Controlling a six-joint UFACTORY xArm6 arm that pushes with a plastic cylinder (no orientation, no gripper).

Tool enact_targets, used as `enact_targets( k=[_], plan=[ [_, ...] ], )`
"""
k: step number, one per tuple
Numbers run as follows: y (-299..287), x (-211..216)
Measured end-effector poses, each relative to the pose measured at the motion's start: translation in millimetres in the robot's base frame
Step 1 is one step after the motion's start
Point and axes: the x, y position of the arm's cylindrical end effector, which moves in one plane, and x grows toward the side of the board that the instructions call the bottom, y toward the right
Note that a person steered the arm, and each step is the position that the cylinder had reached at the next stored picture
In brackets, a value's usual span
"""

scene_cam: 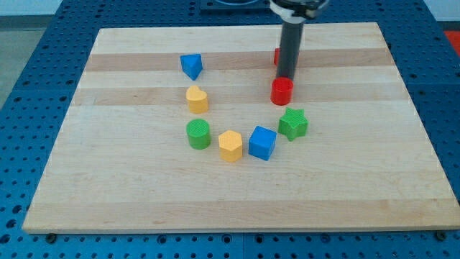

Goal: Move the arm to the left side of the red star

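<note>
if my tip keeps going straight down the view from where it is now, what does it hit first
Almost certainly the red cylinder: my tip sits just above it in the view, apparently touching it. The red block is mostly hidden behind the rod.

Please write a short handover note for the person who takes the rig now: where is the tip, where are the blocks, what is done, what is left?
My tip: down on the board, just above the red cylinder, apparently close to touching it.
Red star: mostly hidden behind the rod; only a red sliver shows at the rod's left edge, so its shape cannot be confirmed.
Done: the rod is at the star, but in front of it and to its right.
Left: bring the tip round to the star's left side, where the board is free, without pushing the red cylinder.
</note>
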Motion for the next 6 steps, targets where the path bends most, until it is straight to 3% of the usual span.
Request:
enact_targets(
  k=[2, 6],
  plan=[
    [-44.7, -9.4],
    [-51.0, -50.7]
  ],
)
